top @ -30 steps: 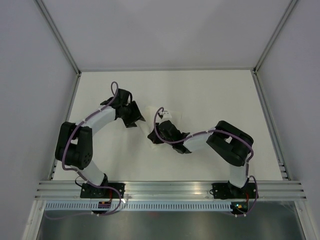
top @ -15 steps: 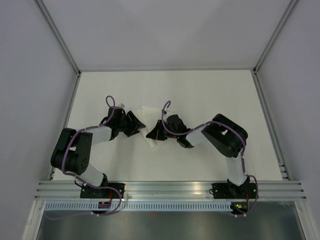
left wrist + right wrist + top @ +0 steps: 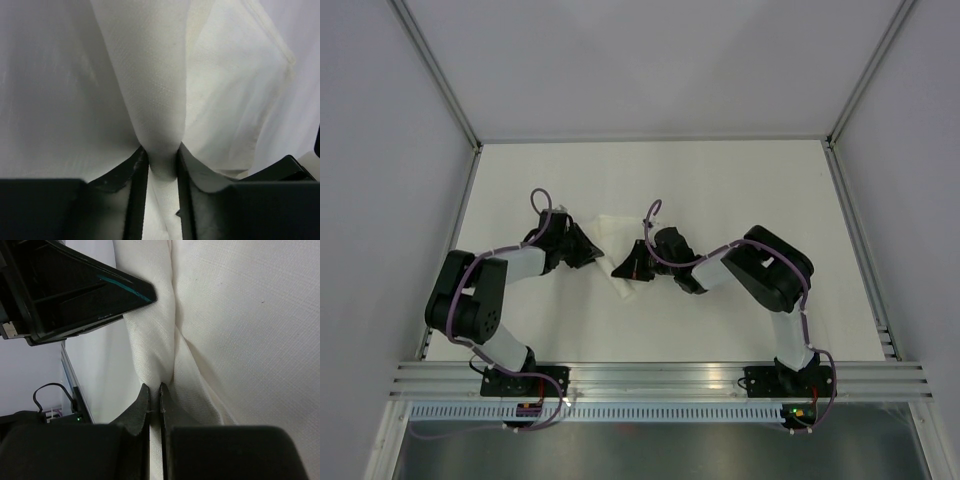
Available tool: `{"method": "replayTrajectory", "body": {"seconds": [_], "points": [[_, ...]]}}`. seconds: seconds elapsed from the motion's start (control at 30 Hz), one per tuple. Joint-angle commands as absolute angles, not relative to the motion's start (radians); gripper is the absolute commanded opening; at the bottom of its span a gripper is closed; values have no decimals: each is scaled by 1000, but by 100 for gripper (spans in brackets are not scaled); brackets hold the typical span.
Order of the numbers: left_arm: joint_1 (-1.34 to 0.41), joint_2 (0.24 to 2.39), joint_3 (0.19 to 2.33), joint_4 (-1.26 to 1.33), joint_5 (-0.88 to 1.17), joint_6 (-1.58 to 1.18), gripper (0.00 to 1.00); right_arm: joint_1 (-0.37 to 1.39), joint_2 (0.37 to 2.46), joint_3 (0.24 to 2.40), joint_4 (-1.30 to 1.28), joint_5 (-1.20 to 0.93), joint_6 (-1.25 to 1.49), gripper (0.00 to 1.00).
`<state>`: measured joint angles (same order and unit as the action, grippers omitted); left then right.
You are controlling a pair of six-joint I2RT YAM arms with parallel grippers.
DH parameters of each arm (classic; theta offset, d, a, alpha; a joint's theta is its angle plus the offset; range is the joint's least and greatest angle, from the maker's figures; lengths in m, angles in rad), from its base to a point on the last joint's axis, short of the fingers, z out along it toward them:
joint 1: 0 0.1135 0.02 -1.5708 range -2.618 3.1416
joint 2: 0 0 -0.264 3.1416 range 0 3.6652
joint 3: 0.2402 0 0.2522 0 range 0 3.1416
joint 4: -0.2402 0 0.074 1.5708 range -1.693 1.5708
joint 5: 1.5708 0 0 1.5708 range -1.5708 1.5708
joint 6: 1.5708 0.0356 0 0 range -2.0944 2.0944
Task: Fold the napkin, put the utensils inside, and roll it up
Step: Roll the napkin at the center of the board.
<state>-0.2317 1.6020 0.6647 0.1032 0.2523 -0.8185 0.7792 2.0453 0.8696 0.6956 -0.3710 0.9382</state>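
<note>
The white napkin lies crumpled between my two grippers at the table's middle left. In the left wrist view a raised fold of the napkin runs down between the jaws of my left gripper, which press on it from both sides. My right gripper is shut on a thin edge of the napkin. From above, the left gripper and the right gripper sit close together, tips facing. The utensils are out of view. A thin teal streak edges the left gripper's finger.
The white table is bounded by metal frame posts and grey walls on three sides. An aluminium rail with both arm bases runs along the near edge.
The right gripper stayed nearly in place with the napkin, leaving it bunched. The left gripper dropped to the cloth and its jaws closed in on a fold.
</note>
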Motion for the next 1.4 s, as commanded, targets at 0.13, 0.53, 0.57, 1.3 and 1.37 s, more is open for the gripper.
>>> {"method": "replayTrajectory", "body": {"seconds": [0.13, 0.53, 0.57, 1.3, 1.37], "points": [[-279, 1663, 820, -145, 117, -784, 8, 788, 2111, 845, 405, -358, 901, 6], [-351, 1773, 1121, -564, -28, -724, 2, 914, 1902, 1041, -61, 217, 611, 50], [-353, 1785, 1133, -601, -28, -723, 2, 946, 1892, 1057, -98, 310, 591, 52], [-413, 1870, 1347, -856, -66, -747, 2, 1284, 1997, 1351, -251, 882, 474, 63], [-414, 1871, 1345, -857, -69, -746, 2, 1282, 2022, 1365, -247, 881, 465, 63]]}}
